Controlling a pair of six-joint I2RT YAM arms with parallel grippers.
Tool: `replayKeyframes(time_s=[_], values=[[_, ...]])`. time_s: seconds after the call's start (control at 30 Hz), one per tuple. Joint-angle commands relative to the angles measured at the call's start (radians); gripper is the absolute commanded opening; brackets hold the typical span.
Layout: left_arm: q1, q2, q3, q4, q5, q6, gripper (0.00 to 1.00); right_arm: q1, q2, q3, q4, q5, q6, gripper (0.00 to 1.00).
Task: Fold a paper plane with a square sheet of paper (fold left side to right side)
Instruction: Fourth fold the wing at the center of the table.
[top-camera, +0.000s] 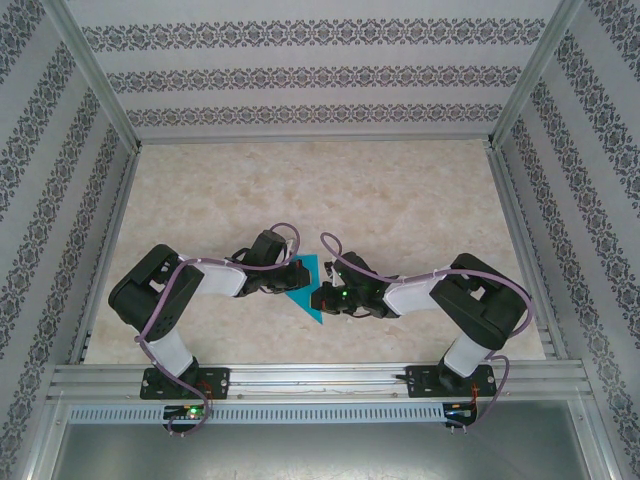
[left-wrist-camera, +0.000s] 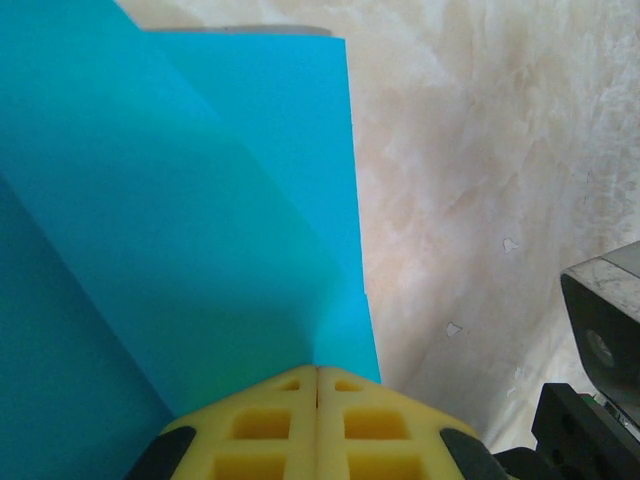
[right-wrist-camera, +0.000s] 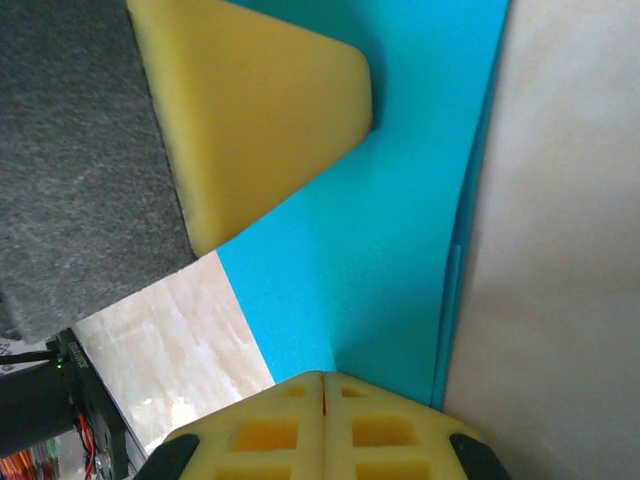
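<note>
Left pincer (left-wrist-camera: 317, 372) and right pincer (right-wrist-camera: 323, 377) closed tight — square sheet of paper (left-wrist-camera: 200, 220) touching both tips, edges cut off; pinch unclear.

Turquoise paper (top-camera: 303, 290) (partly folded, layered)

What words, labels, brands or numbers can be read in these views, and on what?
None can be read. The turquoise paper is plain, the yellow pads of the left gripper and right gripper bear no marks, and the walls carry only an ornamental pattern.
</note>
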Motion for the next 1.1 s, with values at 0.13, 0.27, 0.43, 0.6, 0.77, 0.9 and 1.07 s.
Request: replayKeyframes(time_s=[0.13, 0.27, 0.43, 0.6, 0.77, 0.9, 1.07], values=[[-0.017, -0.086, 0.015, -0.162, -0.049, 0.024, 0.08, 0.017, 0.032, 0.0, -0.188, 0.057, -0.063, 0.0], [-0.015, -0.171, 0.006, -0.166, -0.053, 0.039, 0.08, 0.016, 0.033, -0.016, -0.212, 0.062, -0.078, 0.0], [-0.015, -0.243, -0.031, -0.158, -0.033, 0.049, 0.07, 0.017, 0.027, -0.024, -0.238, 0.062, -0.098, 0.0], [-0.019, -0.23, -0.074, -0.07, 0.041, 0.027, 0.06, 0.019, 0.035, -0.025, -0.247, 0.062, -0.105, 0.0], [-0.03, -0.158, -0.063, -0.006, 0.088, 0.021, 0.05, 0.023, 0.049, -0.019, -0.257, 0.072, -0.102, 0.0], [-0.032, -0.113, -0.052, 0.03, 0.099, 0.012, 0.05, 0.025, 0.051, -0.015, -0.267, 0.077, -0.103, 0.0], [-0.035, -0.08, -0.039, 0.043, 0.098, 0.015, 0.05, 0.026, 0.054, -0.01, -0.282, 0.081, -0.109, 0.0]])
